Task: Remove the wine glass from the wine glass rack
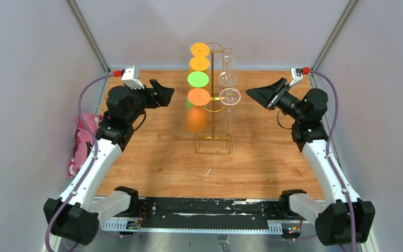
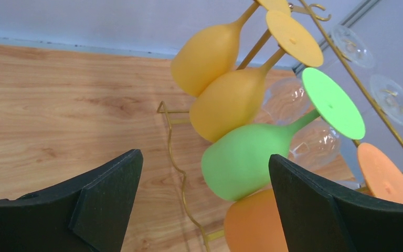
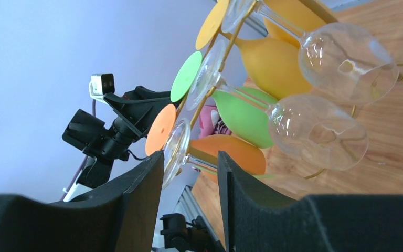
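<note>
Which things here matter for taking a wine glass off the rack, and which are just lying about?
For the job:
- rack
- clear glasses hanging on its right side
- coloured glasses hanging on its left side

Lying about:
- pink bundle at the far left

Pink bundle (image 1: 83, 142) beside the wooden table (image 1: 152, 163)

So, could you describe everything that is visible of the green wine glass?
The green wine glass is opaque, matte, plastic-looking: a round bowl, thin stem, flat disc foot. It hangs upside down by its foot on the gold rack, left side, between a yellow glass and an orange one. The open left gripper is near, not touching.
</note>
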Controlling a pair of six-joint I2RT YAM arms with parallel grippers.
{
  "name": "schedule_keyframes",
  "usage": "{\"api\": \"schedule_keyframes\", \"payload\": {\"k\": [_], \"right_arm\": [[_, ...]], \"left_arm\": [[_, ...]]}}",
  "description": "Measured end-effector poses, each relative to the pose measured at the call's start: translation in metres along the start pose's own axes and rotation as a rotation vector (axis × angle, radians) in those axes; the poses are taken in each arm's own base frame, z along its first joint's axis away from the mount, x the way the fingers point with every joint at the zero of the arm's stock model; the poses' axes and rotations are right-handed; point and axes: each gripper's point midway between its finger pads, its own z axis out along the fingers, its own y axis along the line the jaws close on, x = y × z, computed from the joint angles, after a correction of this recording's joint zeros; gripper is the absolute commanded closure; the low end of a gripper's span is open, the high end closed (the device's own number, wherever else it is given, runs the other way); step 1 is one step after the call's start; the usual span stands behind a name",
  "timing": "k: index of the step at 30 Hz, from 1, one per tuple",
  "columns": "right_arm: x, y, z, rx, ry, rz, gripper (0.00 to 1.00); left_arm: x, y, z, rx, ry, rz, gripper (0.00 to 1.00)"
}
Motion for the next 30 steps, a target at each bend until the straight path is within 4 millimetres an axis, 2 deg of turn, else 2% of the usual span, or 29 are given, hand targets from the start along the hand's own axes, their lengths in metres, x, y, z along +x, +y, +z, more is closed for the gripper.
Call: {"api": "schedule_keyframes", "payload": {"k": [5, 8, 13, 26, 28, 30], "right_arm": [[0.013, -0.01, 0.011, -0.001, 0.063, 0.075, 0.53], [0.027, -0.007, 0.018, -0.022, 0.113, 0.101, 0.54], [0.034, 0.006, 0.025, -0.059, 0.15, 0.098, 0.56], [0.036, 0.007, 0.03, -0.062, 0.163, 0.107, 0.8], [0.036, 0.007, 0.03, -0.061, 0.163, 0.108, 0.86], [0.037, 0.006, 0.03, -0.056, 0.166, 0.113, 0.97]], "left_arm": [[0.004, 0.01, -0.004, -0.052, 0.013, 0.014, 0.04], [0.003, 0.013, -0.007, -0.07, 0.011, 0.023, 0.04], [0.001, 0.015, -0.01, -0.086, 0.004, 0.037, 0.04], [0.002, 0.018, -0.012, -0.103, 0.01, 0.041, 0.04], [0.002, 0.018, -0.012, -0.103, 0.01, 0.041, 0.04], [0.002, 0.018, -0.012, -0.103, 0.01, 0.04, 0.04]]}}
